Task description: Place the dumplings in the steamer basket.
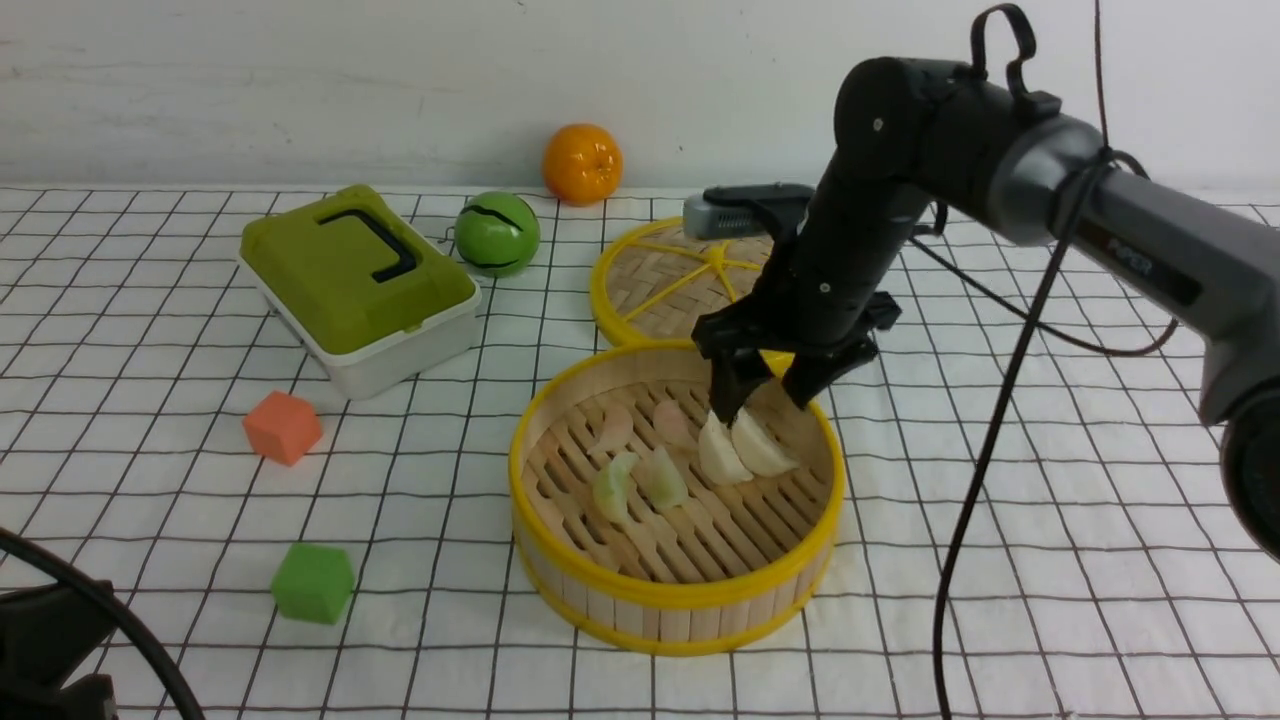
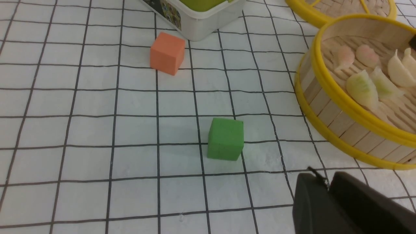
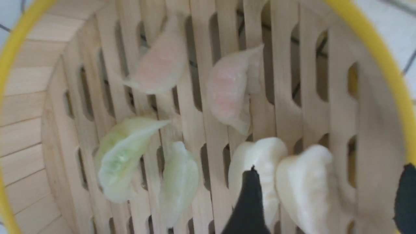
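A green foam cube (image 1: pixel 313 582) and an orange cube (image 1: pixel 283 427) lie nearest on the gridded bench (image 1: pixel 150 500). Beyond them, the steamer basket (image 1: pixel 676 600) holds all six dumplings (image 1: pixel 640 485). The right hand (image 1: pixel 768 392) hangs spread wide, empty, just above the two cream-white ones. Its arm reads "PiPER", faintly. The left hand's (image 2: pixel 328 201) state is unclear.

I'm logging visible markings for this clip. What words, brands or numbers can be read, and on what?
"PIPER": embossed on the right arm's grey link, faint, only just legible.
Patterned sticker on the white box: too small and blurred to read.
Nothing else carries readable text.
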You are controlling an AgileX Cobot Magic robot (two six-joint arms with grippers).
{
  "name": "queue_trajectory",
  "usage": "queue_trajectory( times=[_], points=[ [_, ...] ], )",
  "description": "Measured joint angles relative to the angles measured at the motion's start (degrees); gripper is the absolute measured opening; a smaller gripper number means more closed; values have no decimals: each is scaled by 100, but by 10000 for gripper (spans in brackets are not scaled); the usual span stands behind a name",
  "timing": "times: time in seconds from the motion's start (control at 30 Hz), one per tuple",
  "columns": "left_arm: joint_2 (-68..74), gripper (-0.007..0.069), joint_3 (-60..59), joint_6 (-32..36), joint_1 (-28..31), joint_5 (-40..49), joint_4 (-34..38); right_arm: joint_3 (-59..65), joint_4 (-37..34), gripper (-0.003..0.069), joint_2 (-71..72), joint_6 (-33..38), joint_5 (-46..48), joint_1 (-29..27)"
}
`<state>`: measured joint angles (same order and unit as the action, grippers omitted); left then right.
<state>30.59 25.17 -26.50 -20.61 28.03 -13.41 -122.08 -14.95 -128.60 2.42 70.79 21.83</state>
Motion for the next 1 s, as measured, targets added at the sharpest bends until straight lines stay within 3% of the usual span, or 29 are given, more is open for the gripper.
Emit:
queue_trajectory(
  times=[0.1,0.23,0.3,0.33,0.4,0.43,0.47,0.67,0.8,0.9,1.0],
  points=[
    [0,76,0,0,0,0,0,-160,221,499,397,21,13,0],
    [0,79,0,0,0,-24,18,-249,726,376,1185,37,38,0],
    [0,83,0,0,0,-49,65,-256,1153,232,1871,47,72,0],
    [0,83,0,0,0,-59,68,-256,1183,232,1925,44,68,0],
    [0,83,0,0,0,-103,88,-256,1536,85,2652,28,100,0],
    [0,83,0,0,0,-110,88,-256,1536,75,2652,16,109,0],
    [0,83,0,0,0,-116,93,-251,1690,9,3102,-23,135,0],
    [0,83,0,0,0,-116,102,438,2059,-21,4411,-83,151,0],
    [0,90,0,0,0,-123,102,2113,2512,-19,5828,-377,61,0],
    [0,92,0,0,0,-123,102,3345,2613,-17,6690,-477,-457,0],
    [0,93,0,0,0,-123,107,5436,2538,-15,8090,-607,-2113,-6]
  ],
)
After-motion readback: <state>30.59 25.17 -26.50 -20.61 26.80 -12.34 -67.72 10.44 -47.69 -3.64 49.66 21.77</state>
